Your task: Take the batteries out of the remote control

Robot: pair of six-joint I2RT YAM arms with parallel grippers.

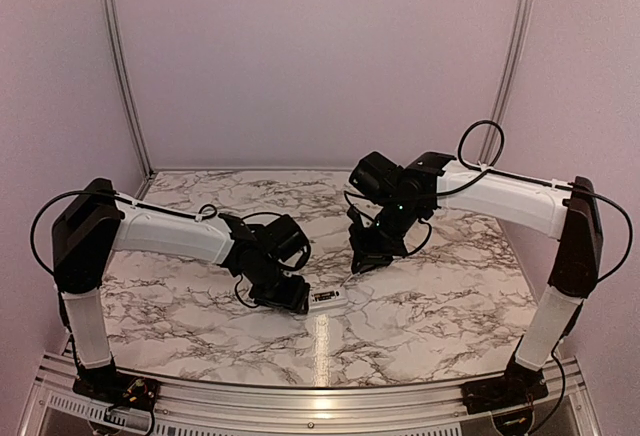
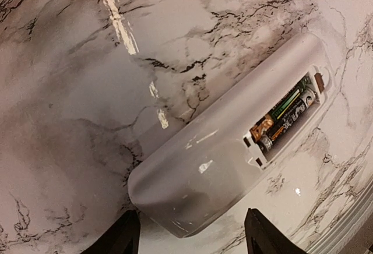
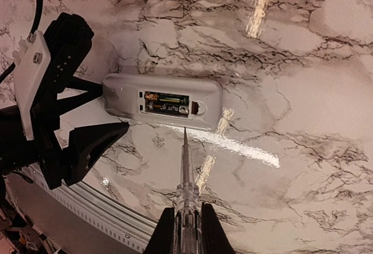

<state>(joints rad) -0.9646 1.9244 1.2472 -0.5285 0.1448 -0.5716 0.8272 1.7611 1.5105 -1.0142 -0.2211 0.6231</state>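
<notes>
Right, the remote control (image 3: 125,99) lies back-up on the desk (image 3: 303,62), its recess uncovered and the batteries (image 2: 288,117) sitting inside. Left end effector (image 2: 192,230) straddles one end of the remote, jaws fairly wide, a finger on each side; whether they touch, I cannot tell. Right end effector (image 3: 186,222) is clamped on a thin pale stick (image 3: 185,161), tip right at the remote's long edge beside the recess
</notes>
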